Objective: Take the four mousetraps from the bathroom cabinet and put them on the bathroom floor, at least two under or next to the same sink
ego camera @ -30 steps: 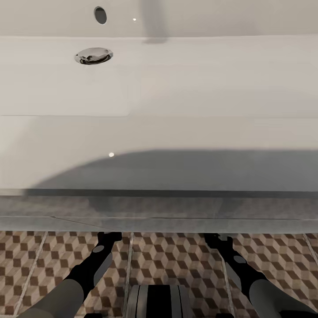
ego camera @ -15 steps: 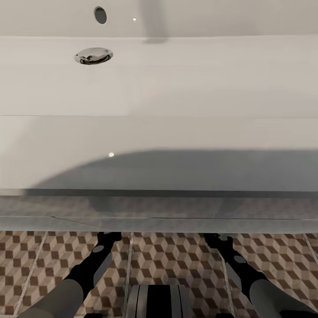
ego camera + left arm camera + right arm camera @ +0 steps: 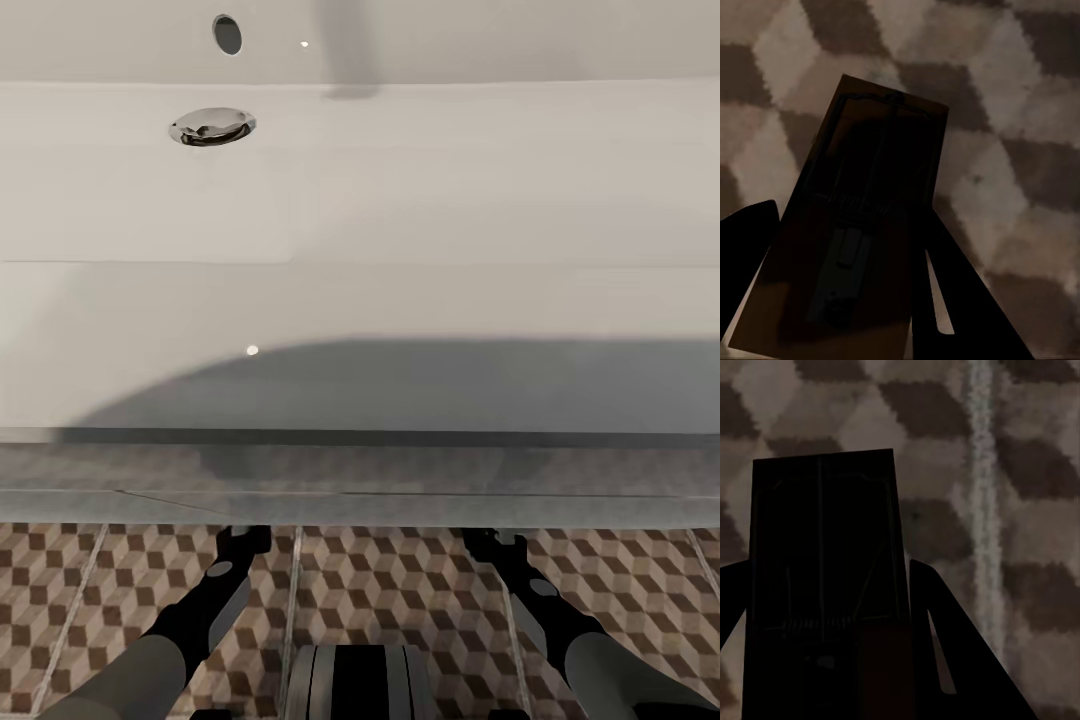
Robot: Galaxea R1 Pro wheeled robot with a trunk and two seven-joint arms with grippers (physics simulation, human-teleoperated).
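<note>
The wide white bathroom sink (image 3: 360, 300) lies right below me, its chrome drain (image 3: 212, 127) at the far left. Both arms reach under its front edge, so the fingers are hidden in the head view. In the left wrist view my left gripper (image 3: 851, 210) is shut on a brown wooden mousetrap (image 3: 870, 217), held tilted just above the cube-patterned bathroom floor (image 3: 1020, 150). In the right wrist view my right gripper (image 3: 829, 564) is shut on a second mousetrap (image 3: 825, 555), dark in shadow, with a pale grout line (image 3: 982, 510) beside it. The cabinet is out of view.
The sink's front edge (image 3: 360, 437) and the grey vanity front (image 3: 360, 480) overhang both wrists. Cube-patterned floor tiles (image 3: 380, 580) spread between my left forearm (image 3: 205, 610) and right forearm (image 3: 545, 610). My base (image 3: 358, 682) is at the lower middle.
My left forearm has edged slightly to the left in the head view. The right arm and the view itself are unchanged.
</note>
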